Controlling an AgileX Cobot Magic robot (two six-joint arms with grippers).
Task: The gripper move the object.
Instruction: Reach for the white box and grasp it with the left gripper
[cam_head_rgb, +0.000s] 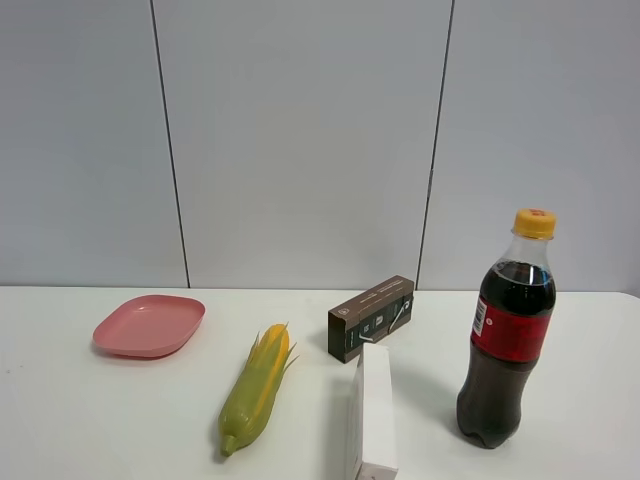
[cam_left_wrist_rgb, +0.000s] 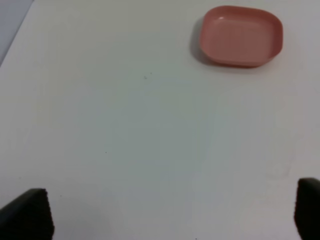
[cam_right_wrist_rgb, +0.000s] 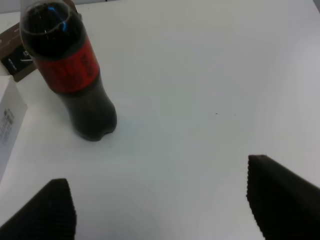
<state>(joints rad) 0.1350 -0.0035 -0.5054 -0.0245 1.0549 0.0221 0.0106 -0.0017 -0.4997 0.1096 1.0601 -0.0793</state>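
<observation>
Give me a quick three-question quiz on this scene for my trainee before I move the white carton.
1. True or false: in the exterior view, the white carton lies between the corn and the cola bottle.
2. Which item does the left wrist view show beyond the left gripper? A cola bottle; B pink plate; C corn.
3. Fill in: the right gripper is ____ (open or shut).
Key: 1 true; 2 B; 3 open.

The left claw (cam_left_wrist_rgb: 167, 212) and right claw (cam_right_wrist_rgb: 160, 195) both hang with jaws wide apart.
</observation>
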